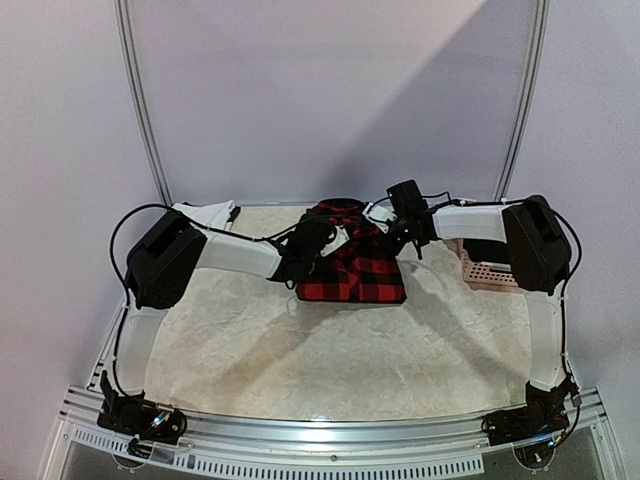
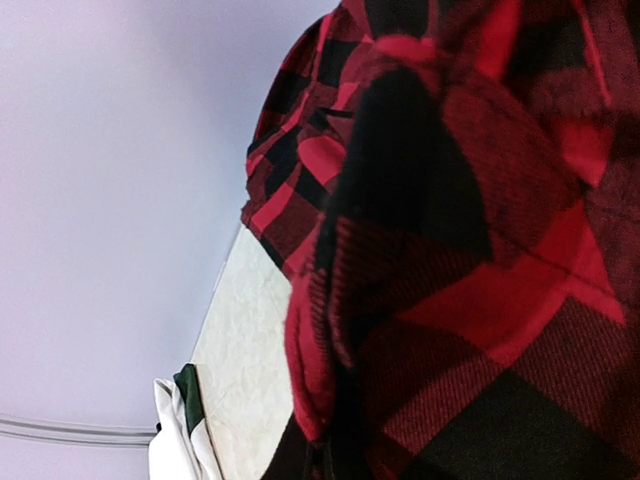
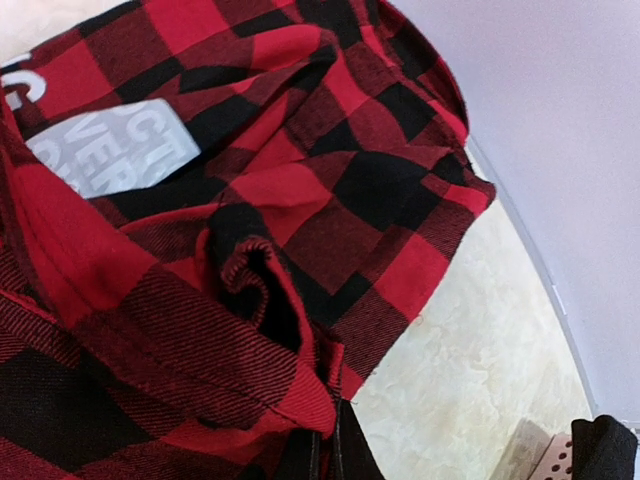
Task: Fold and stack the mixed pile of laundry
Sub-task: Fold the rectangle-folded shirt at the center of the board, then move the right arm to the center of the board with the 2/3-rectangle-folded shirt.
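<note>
A red-and-black checked flannel shirt (image 1: 352,268) lies bunched at the back middle of the table, its near part flat and its middle lifted. My left gripper (image 1: 318,240) is shut on the shirt's left side. In the left wrist view the cloth (image 2: 460,260) fills the right part of the frame and hides most of the gripper (image 2: 328,462). My right gripper (image 1: 397,226) is shut on the shirt's right edge; in its wrist view a folded hem (image 3: 310,390) is pinched in the gripper (image 3: 325,452). A grey printed label (image 3: 110,150) shows on the shirt.
A white cloth with a dark green piece (image 1: 205,213) lies at the back left, also seen in the left wrist view (image 2: 178,432). A pink perforated basket (image 1: 484,268) holding something dark (image 3: 605,445) stands at the right. The cream table mat (image 1: 330,360) spreads toward the arm bases.
</note>
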